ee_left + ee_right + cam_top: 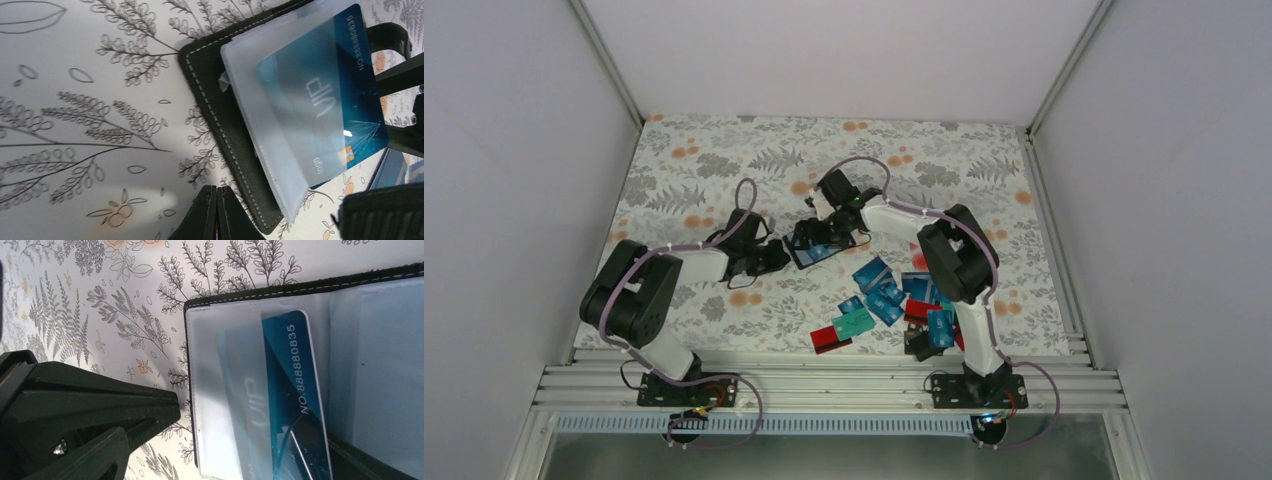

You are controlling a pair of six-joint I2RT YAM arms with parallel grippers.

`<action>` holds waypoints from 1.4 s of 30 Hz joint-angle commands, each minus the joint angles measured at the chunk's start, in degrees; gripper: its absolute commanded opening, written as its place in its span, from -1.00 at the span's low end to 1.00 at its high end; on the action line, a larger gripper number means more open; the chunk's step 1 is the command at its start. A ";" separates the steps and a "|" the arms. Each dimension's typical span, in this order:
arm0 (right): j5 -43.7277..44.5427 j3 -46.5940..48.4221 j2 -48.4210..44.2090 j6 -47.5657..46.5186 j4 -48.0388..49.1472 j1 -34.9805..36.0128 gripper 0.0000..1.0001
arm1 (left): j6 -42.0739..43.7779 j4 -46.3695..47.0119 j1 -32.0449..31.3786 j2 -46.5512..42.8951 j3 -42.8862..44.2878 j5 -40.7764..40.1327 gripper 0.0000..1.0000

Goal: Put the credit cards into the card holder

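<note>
The card holder (826, 251) lies open on the floral cloth, a black case (215, 115) with frosted sleeves (225, 405). A blue credit card (295, 365) sits partly inside one sleeve, its numbered edge (365, 55) sticking out. My left gripper (217, 207) is shut and empty, its tip (776, 257) right beside the holder's left edge (186, 390). My right gripper (821, 228) hovers over the holder. Its black fingers (397, 75) stand apart at the card's exposed edge, open. More credit cards (881, 285), mostly blue, lie loose to the right.
A red card (829, 340) and a teal card (856, 322) lie near the table's front edge. Several other cards (936, 322) are piled around the right arm's lower link. White walls close in the table on three sides.
</note>
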 commanded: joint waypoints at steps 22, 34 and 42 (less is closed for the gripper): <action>7.38 3.01 -4.39 -6.16 -7.62 -0.03 0.99 | -0.66 -3.96 -1.63 2.96 0.50 -0.94 -0.95; -1.30 -0.31 -4.06 -8.33 -4.44 -5.70 0.11 | -0.26 -5.31 -1.62 2.47 0.45 -2.23 -0.95; -7.22 -2.43 -2.13 -8.70 -2.05 -7.20 -0.28 | -0.18 -5.49 -1.61 2.80 0.71 -2.26 -0.95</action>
